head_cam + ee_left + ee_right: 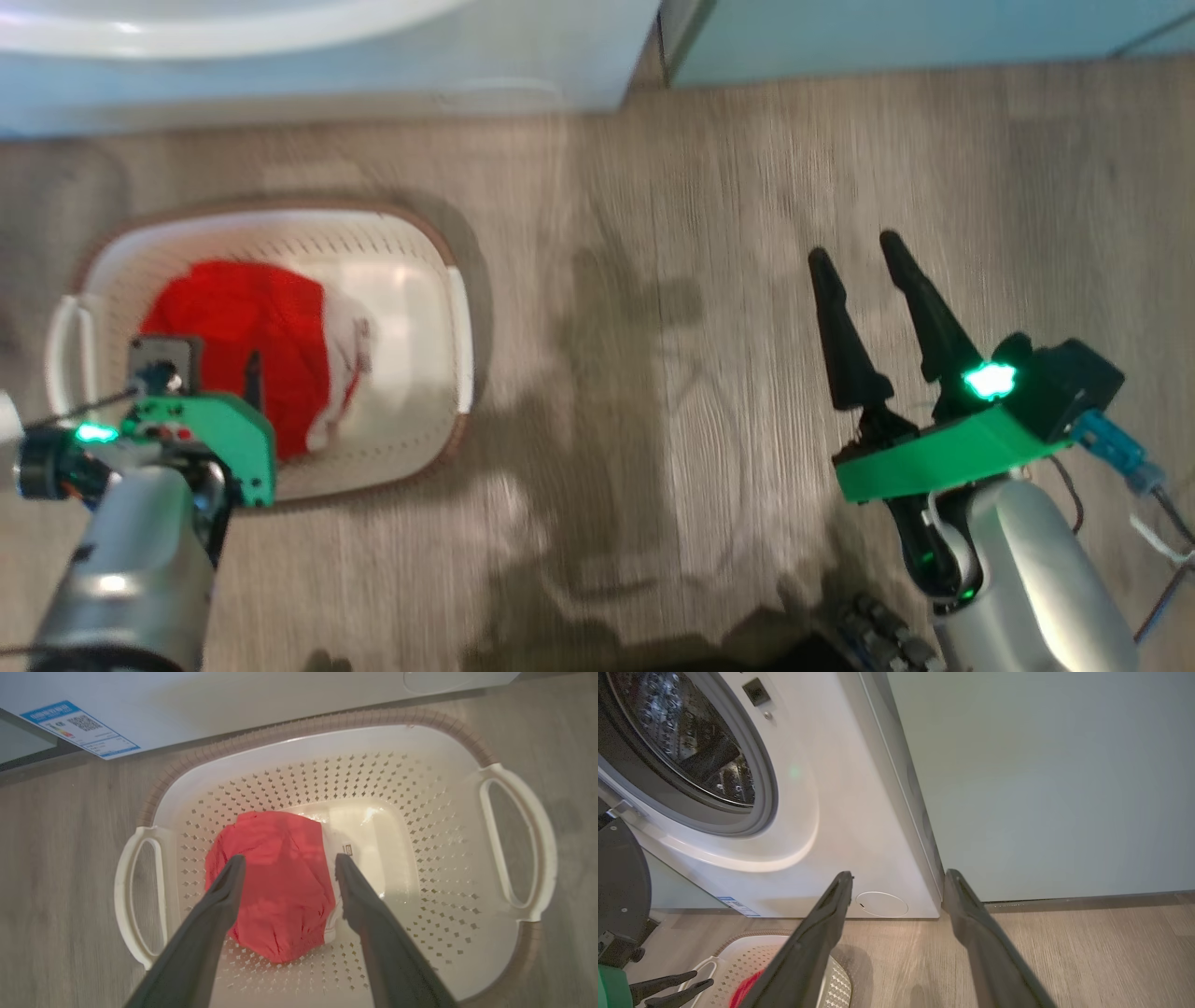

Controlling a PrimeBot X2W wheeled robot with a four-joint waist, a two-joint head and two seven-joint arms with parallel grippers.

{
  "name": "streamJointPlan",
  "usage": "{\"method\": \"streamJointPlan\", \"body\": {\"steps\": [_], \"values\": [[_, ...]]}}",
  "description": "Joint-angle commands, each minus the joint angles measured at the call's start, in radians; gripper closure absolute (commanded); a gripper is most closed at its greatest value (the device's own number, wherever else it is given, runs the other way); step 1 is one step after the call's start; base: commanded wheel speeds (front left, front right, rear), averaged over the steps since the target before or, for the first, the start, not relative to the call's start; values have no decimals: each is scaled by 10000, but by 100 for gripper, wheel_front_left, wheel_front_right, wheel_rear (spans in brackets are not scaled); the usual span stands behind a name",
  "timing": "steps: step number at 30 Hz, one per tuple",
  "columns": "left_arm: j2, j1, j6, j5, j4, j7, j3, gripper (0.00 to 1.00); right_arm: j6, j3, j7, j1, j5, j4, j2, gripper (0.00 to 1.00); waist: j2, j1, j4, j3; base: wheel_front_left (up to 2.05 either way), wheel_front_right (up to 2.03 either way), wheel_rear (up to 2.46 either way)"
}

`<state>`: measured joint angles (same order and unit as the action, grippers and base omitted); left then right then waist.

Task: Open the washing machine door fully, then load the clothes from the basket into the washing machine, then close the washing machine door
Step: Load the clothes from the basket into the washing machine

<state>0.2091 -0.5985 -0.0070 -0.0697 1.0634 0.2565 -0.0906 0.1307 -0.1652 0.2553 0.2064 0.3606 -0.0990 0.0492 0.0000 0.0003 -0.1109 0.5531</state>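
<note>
The cream basket [327,718] sits on the floor in front of the white washing machine [840,812]. The red and white clothes [275,882] lie bunched in its left half. My left gripper [290,858] hangs open just above them, one finger on each side, holding nothing. In the head view the basket [439,280] and clothes [243,317] lie at the left. My right gripper [853,245] stands open and empty over bare floor well to the right. The washing machine door [619,882] is swung open at the left edge, and the steel drum [682,742] is exposed.
A pale teal cabinet [1041,788] stands right of the machine. A small round hatch [881,904] sits low on the machine's front, and a blue-and-white label [79,728] is beside the basket. Wood floor [653,327] stretches between the two arms.
</note>
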Motion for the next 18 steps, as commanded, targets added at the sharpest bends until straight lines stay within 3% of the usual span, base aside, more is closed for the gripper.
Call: {"method": "streamJointPlan", "body": {"steps": [1,7,14,18], "values": [[489,-139,-48,69,214,52,214,0,0,-227,65,54,15,367,10,0,0,-3,-299,863,0,0,0],[905,-1235,-60,160,1580,-135,55,0,0,-428,65,271,209,560,10,0,0,-3,-635,1684,0,0,0],[1190,-2017,-59,252,2044,-921,-175,0,0,-630,65,410,551,1012,10,0,0,-3,-952,2561,0,0,0],[1421,-2310,156,306,2134,-1197,-267,0,0,-759,65,399,617,1294,10,0,0,-3,-1158,2965,0,0,0]]}}
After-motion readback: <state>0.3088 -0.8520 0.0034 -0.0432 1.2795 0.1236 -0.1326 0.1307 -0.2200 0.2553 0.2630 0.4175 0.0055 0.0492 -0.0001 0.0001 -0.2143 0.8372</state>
